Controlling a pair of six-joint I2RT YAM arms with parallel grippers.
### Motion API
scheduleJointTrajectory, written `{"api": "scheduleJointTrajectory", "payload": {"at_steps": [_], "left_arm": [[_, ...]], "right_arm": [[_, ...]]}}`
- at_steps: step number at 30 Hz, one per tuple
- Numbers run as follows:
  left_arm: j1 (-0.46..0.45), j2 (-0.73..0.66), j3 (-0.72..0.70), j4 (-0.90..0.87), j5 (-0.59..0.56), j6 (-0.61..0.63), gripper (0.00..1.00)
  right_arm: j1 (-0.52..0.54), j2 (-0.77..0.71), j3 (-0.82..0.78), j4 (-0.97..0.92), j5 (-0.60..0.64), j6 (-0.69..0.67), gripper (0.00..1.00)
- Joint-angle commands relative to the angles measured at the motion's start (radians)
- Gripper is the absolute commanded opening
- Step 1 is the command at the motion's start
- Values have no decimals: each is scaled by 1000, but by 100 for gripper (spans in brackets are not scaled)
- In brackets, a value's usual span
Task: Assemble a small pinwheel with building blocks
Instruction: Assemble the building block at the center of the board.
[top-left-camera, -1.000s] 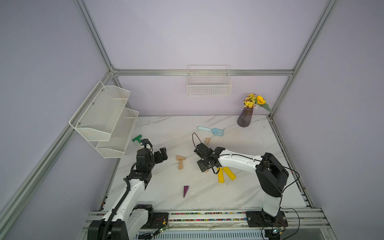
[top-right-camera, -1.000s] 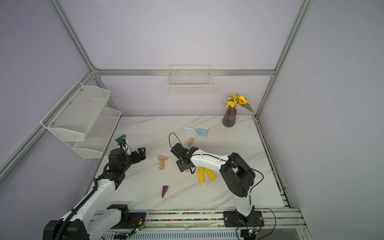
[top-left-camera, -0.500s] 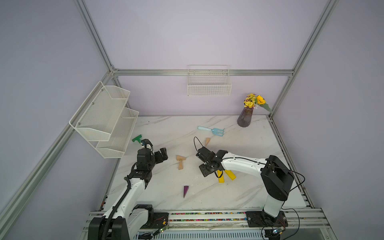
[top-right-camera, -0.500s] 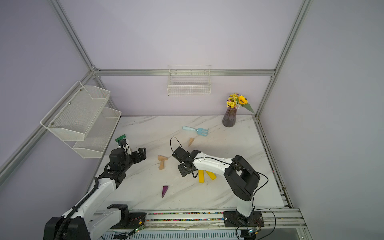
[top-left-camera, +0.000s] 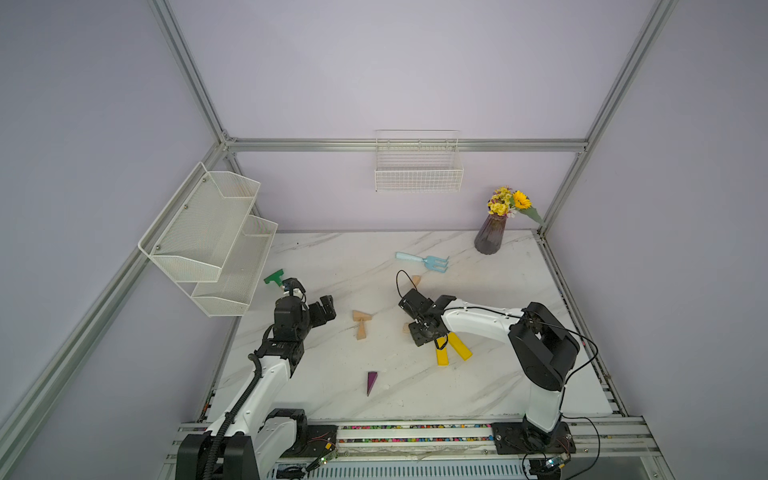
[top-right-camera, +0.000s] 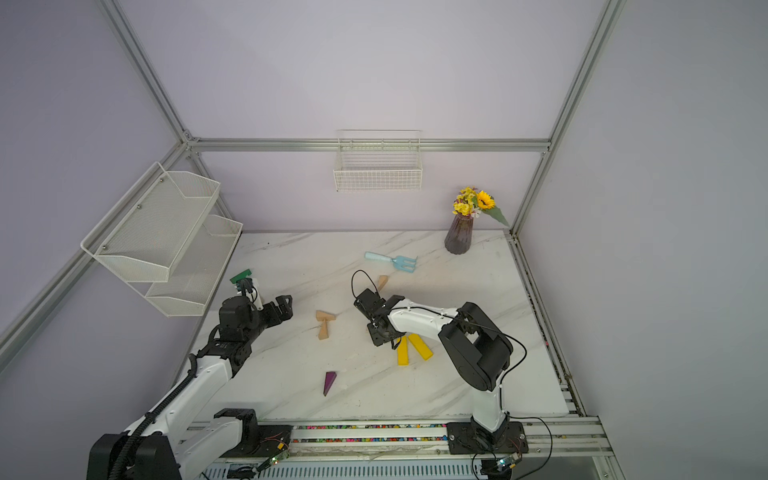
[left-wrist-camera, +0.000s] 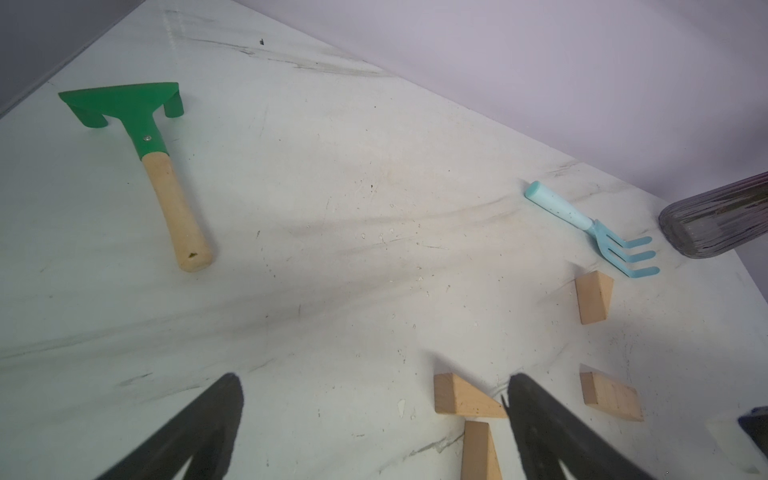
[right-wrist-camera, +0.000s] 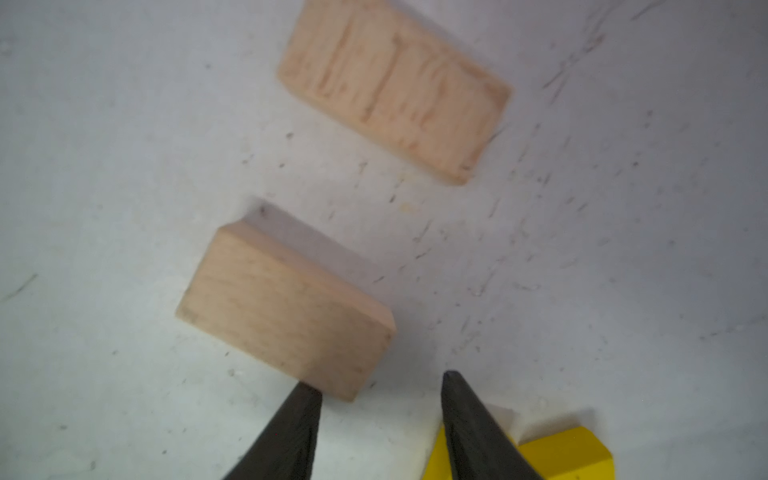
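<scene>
Two tan wedges touch mid-table, a third tan wedge lies farther back, the purple wedge nearest. Rightward, two yellow bars splay beside two tan blocks.

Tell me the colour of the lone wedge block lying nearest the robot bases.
Dark purple. The lone wedge block shows best in a top view.
</scene>
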Motion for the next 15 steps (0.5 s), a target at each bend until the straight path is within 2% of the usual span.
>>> {"api": "scheduleJointTrajectory", "payload": {"at_steps": [1,7,11,15], "left_arm": [[-6,-1,36,40,13,-14,100],[-6,-23,36,25,5,-6,100],[-6,-27,31,27,1,-2,100],[-6,-16,35,31,8,-10,100]], "right_arm": [[-23,8,29,26,38,25,51],[-24,-49,27,28,-28,59,54],[-24,-89,29,58,-91,63,62],[-20,-42,62,62,-112,29,71]]}}
